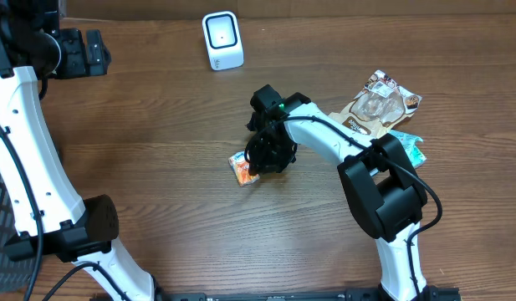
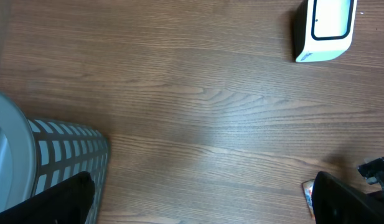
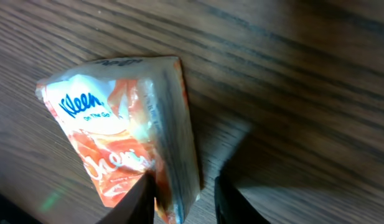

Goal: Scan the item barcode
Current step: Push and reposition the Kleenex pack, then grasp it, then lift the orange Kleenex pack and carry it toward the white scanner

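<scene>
An orange and white tissue pack (image 1: 242, 168) lies on the wood table, left of centre; in the right wrist view the pack (image 3: 120, 130) fills the left half. My right gripper (image 1: 259, 160) is down over its right end. Its two fingers straddle that end of the pack, with the right gripper (image 3: 182, 202) narrowly open: the left finger touches the wrapper and a gap shows beside the right finger. A white barcode scanner (image 1: 222, 39) stands at the far edge. My left gripper (image 1: 82, 52) hangs wide open at the far left, holding nothing. No barcode is visible.
A brown snack bag (image 1: 379, 104) and a teal packet (image 1: 411, 148) lie at the right, behind the right arm. A grey slatted basket (image 2: 64, 155) sits below the left gripper (image 2: 198, 199). The scanner (image 2: 325, 28) shows at the top right of the left wrist view.
</scene>
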